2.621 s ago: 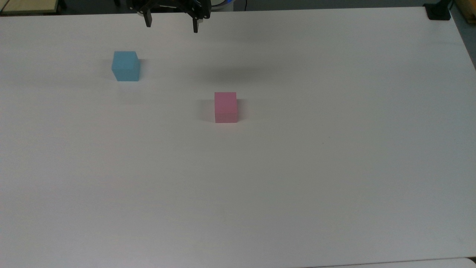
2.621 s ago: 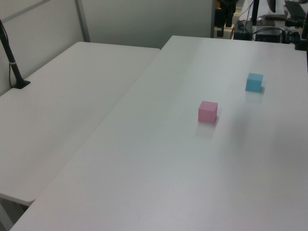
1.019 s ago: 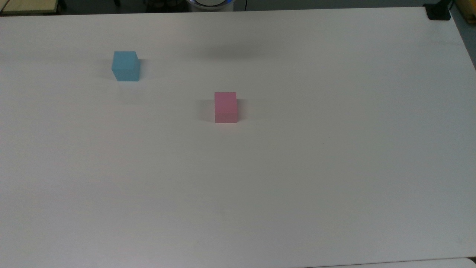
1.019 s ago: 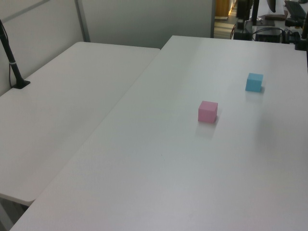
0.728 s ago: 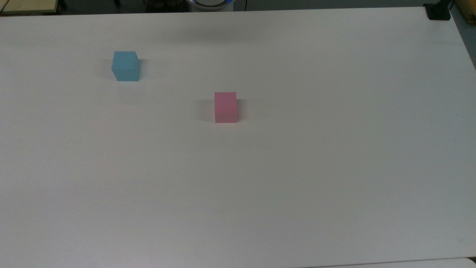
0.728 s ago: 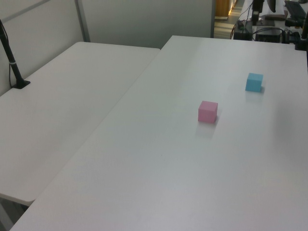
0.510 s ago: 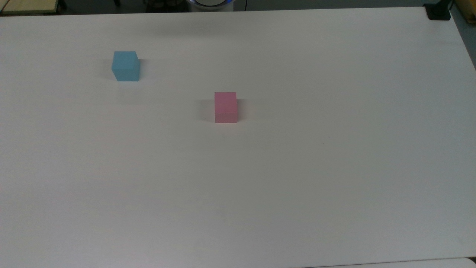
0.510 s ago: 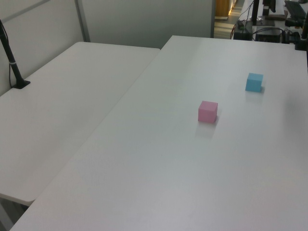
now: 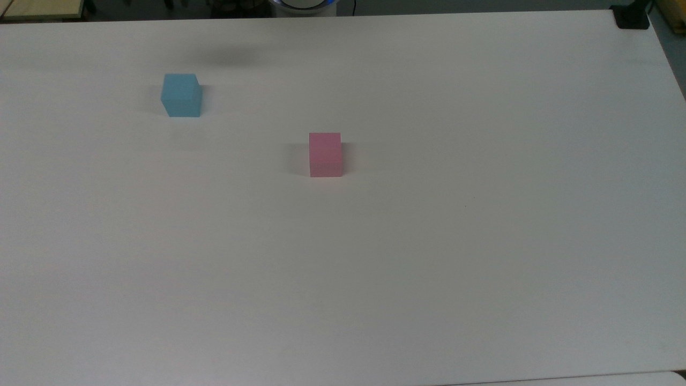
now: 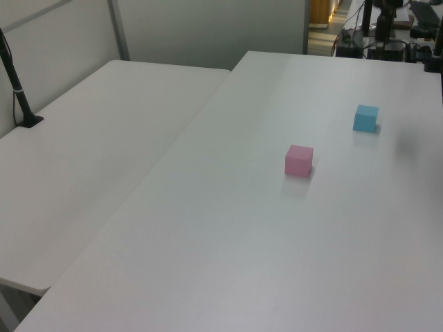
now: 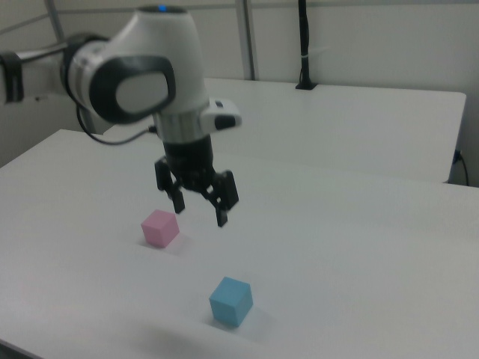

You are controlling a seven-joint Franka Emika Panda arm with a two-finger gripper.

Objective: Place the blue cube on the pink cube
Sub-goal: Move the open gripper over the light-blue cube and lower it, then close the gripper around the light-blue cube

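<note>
While cubes sat apart on the white table [image 9: 429,268]:
Small matte light-blue cube [image 9: 181,95]: unstacked.
Small matte pink cube [image 9: 325,154]: bare-topped.
Black two-finger gripper [image 11: 200,205]: spread, empty, raised.

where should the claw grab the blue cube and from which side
Probably from straight above, closing on two opposite vertical side faces around mid-height. The blue cube sits flat on the white table, well apart from the pink cube, so all its sides are free. The claw is open and hangs above the table, fingers pointing down, which suits a top-down approach.
</note>
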